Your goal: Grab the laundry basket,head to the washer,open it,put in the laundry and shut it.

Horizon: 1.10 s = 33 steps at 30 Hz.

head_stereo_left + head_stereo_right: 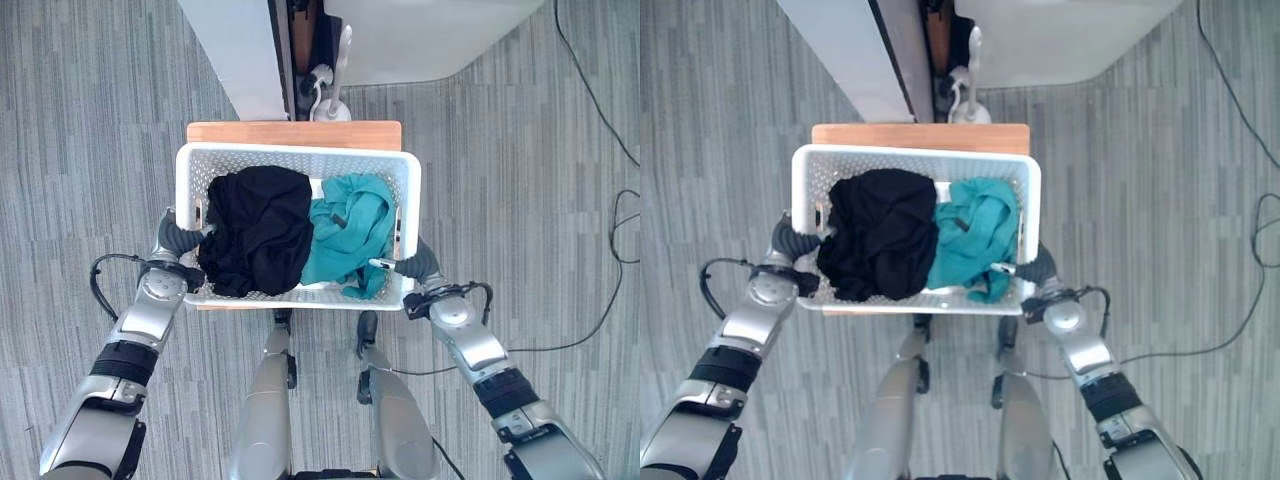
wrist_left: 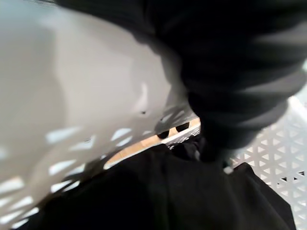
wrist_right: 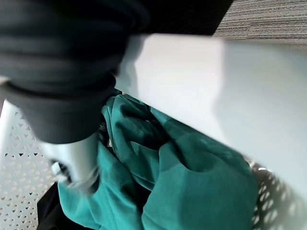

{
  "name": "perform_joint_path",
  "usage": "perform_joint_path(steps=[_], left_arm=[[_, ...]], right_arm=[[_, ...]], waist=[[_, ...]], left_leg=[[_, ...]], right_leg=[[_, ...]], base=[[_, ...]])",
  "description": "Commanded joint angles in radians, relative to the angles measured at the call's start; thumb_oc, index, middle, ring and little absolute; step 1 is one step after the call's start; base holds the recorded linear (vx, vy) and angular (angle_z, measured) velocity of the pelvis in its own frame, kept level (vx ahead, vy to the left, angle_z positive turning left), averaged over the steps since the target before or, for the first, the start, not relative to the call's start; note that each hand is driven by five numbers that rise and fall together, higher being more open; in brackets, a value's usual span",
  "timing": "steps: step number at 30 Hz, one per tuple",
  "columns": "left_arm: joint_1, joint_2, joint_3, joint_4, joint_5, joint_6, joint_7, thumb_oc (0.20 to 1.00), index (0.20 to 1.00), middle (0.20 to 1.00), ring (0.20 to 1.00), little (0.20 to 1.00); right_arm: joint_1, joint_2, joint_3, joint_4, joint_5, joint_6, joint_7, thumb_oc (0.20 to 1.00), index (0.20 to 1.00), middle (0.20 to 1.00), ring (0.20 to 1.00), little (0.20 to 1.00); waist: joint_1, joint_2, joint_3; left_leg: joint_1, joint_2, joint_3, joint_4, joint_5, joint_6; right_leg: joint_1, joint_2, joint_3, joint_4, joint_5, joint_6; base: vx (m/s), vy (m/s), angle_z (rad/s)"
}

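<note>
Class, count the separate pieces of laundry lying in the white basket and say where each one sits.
2. A black garment fills the robot's left half of the laundry basket; a teal garment lies in the right half, touching it. More pieces may be hidden underneath.

Perforated, seemingly plastic basket [image 1: 297, 158]; soft cloth [image 1: 258, 228]

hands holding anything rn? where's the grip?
Both are at the white laundry basket: left hand at the handle slot in its left end wall, right hand at its right end wall. Fingers are hidden inside, so a closed grip can't be confirmed.
</note>
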Motion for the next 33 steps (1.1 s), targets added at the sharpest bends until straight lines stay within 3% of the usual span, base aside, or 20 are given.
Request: perform_joint_path(steps=[1,4,5,17,24,25,33], left_arm=[[-0.023,-0.003,-0.066,0.048,0.075,-0.021,-0.018,0.200,0.200,0.200,0.200,0.200],[-0.032,0.010,-0.071,0.040,0.140,-0.012,-0.005,0.200,0.200,0.200,0.200,0.200],[-0.034,0.019,-0.073,0.032,0.160,-0.014,-0.008,0.200,0.200,0.200,0.200,0.200],[0.070,0.071,-0.026,-0.181,0.313,-0.012,-0.069,0.200,0.200,0.200,0.200,0.200],[0.123,0.093,-0.052,-0.342,0.390,-0.052,-0.134,0.200,0.200,0.200,0.200,0.200],[0.152,0.082,-0.066,-0.395,0.383,-0.061,-0.170,0.200,0.200,0.200,0.200,0.200],[0.120,0.033,-0.159,-0.401,0.316,-0.073,-0.253,0.200,0.200,0.200,0.200,0.200]], right_arm=[[0.034,0.017,0.062,-0.104,0.029,-0.035,0.033,0.200,0.200,0.200,0.200,0.200],[0.033,0.015,0.056,-0.114,0.041,-0.041,0.033,0.200,0.200,0.200,0.200,0.200],[0.030,0.012,0.057,-0.119,0.050,-0.048,0.035,0.200,0.200,0.200,0.200,0.200],[0.105,-0.034,0.003,-0.209,0.018,-0.053,0.073,0.200,0.200,0.200,0.200,0.200],[0.161,-0.042,-0.031,-0.270,0.141,-0.086,0.086,0.200,0.200,0.200,0.200,0.200],[0.196,-0.045,-0.048,-0.291,0.172,-0.086,0.101,0.200,0.200,0.200,0.200,0.200],[0.274,-0.082,-0.128,-0.264,0.288,-0.057,0.135,0.200,0.200,0.200,0.200,0.200]], waist=[[0.002,-0.042,-0.044],[0.002,-0.048,-0.043],[0.001,-0.053,-0.036],[-0.002,-0.056,-0.052],[0.004,-0.070,-0.088],[0.006,-0.074,-0.117],[-0.007,-0.070,-0.216]], left_leg=[[-0.064,0.019,-0.051,0.159,-0.186,-0.008],[-0.074,0.014,-0.055,0.162,-0.186,-0.006],[-0.090,0.009,-0.050,0.166,-0.163,0.000],[-0.051,0.010,-0.049,0.157,-0.181,0.004],[0.048,0.018,-0.056,0.140,-0.205,0.009],[0.117,0.020,-0.058,0.124,-0.215,0.008],[0.317,0.024,-0.054,0.062,-0.215,0.006]], right_leg=[[-0.100,-0.102,-0.004,0.059,0.030,0.024],[-0.109,-0.102,0.000,0.057,0.034,0.026],[-0.123,-0.107,-0.006,0.056,0.053,0.019],[-0.101,-0.103,0.006,0.058,0.043,0.020],[-0.031,-0.094,0.024,0.069,0.021,0.019],[0.030,-0.091,0.022,0.074,0.000,0.020],[0.198,-0.075,0.008,0.073,-0.046,0.027]], base=[[0.00,0.000,0.00],[-0.03,0.004,0.00],[-0.07,0.003,-0.01],[0.00,-0.004,-0.04],[0.04,-0.044,-0.05],[0.07,-0.059,-0.08],[0.07,-0.034,0.01]])
